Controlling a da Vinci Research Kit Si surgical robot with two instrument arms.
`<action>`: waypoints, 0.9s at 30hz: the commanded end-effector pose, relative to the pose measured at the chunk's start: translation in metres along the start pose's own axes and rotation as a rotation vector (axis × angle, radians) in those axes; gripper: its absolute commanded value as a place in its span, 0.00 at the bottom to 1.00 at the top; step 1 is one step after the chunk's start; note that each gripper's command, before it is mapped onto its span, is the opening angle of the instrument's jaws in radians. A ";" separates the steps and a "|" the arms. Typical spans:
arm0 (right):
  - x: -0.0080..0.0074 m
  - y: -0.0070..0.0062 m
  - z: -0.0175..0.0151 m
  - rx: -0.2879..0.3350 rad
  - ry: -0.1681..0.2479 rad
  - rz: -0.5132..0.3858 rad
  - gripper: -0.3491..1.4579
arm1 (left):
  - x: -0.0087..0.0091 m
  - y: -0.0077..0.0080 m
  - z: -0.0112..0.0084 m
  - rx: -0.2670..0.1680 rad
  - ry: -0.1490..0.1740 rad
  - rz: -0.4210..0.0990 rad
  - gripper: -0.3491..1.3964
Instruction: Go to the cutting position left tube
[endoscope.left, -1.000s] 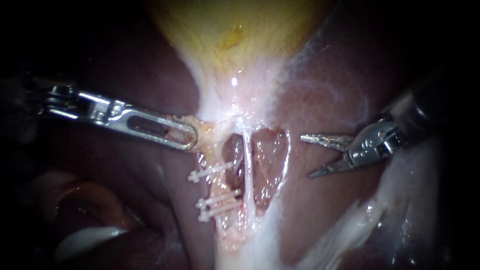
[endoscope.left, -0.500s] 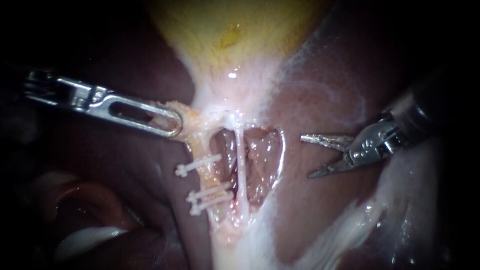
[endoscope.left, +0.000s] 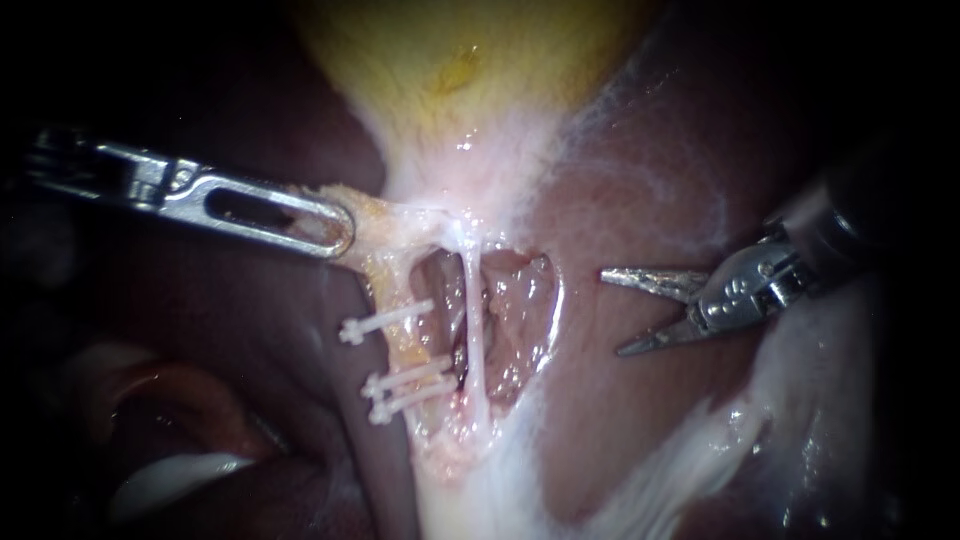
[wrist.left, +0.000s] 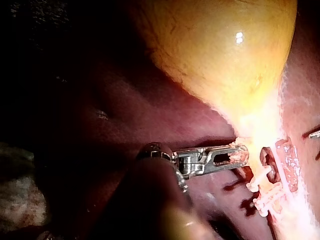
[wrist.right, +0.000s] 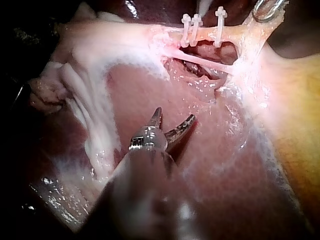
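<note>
Right instrument (endoscope.left: 612, 312): jaws wide open in a clear V, nothing between them, tips pointing to 9 o'clock. They hang over bare liver (endoscope.left: 640, 180) and touch no tube. The right wrist view agrees: the gap is empty and the tubes lie well ahead of the tips.

Left instrument (endoscope.left: 335, 226): jaws closed on the yellowish neck tissue (endoscope.left: 372, 232) just under the gallbladder (endoscope.left: 470, 60). I judge this grip holds the tissue out toward 9 o'clock and keeps the strands below it stretched.

Left tube (endoscope.left: 408, 345): runs from that grip down toward 5 o'clock. It carries a single clip (endoscope.left: 385, 322) higher up and a pair of clips (endoscope.left: 408, 385) lower down, with a short bare stretch between them.

Position relative to my right jaws: the left tube lies at 9 o'clock from them, well apart. The thin white right tube (endoscope.left: 472, 330) and the opened pocket of tissue sit between.

Progress, as judged:
- Done: tube clipped and held taut, right jaws open and aimed the correct way.
- Left: the whole approach. I must carry the open jaws across toward 9 o'clock, past the right tube without snagging it, then set them astride the bare stretch between the single clip and the pair.
- Cutting position not yet reached.
</note>
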 end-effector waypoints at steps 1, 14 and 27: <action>0.0000 0.0000 0.0000 0.000 0.000 0.001 0.99 | 0.0000 0.0001 0.0001 0.000 0.000 0.000 0.00; 0.0023 0.0006 -0.0011 0.064 0.151 0.258 0.98 | 0.0001 0.0001 0.0002 -0.001 -0.001 0.001 0.00; 0.0056 0.0012 0.0004 0.225 0.231 0.490 0.94 | 0.0001 0.0001 0.0003 -0.002 -0.002 0.001 0.00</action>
